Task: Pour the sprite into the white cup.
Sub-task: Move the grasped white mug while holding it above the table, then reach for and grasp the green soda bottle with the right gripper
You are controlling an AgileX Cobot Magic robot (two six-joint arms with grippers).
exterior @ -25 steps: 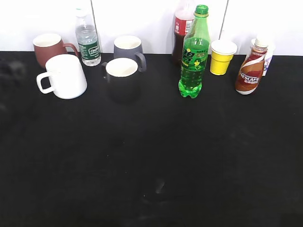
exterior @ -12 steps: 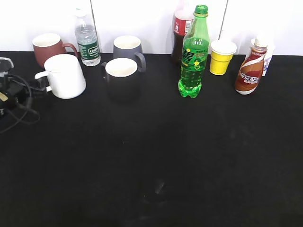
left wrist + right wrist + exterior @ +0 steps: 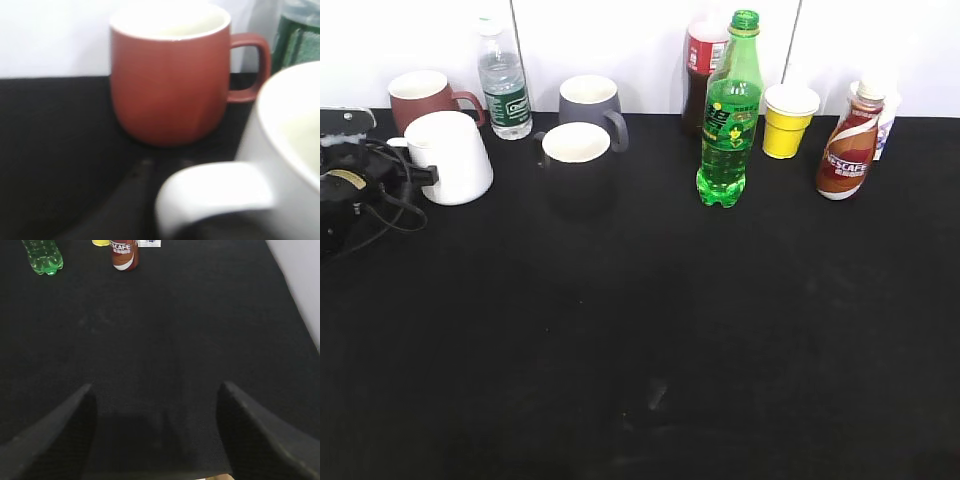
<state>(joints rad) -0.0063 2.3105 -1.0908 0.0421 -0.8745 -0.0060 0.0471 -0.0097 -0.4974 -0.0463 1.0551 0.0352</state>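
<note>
The sprite, a tall green bottle with a green cap, stands upright at the back, right of centre; its base shows in the right wrist view. The white cup is at the back left, slightly tilted. My left gripper is at its handle and hides it. In the left wrist view the white handle lies right at the jaws, with the cup's rim beside it. My right gripper is open and empty over bare black cloth, out of the exterior view.
Behind the white cup stand a red-brown mug and a clear water bottle. A grey mug and a dark mug stand mid-left. A cola bottle, a yellow cup and a Nescafe bottle stand near the sprite.
My left arm came in from the left edge to the white cup's handle. The cup shifted a little left and back and now tilts.
</note>
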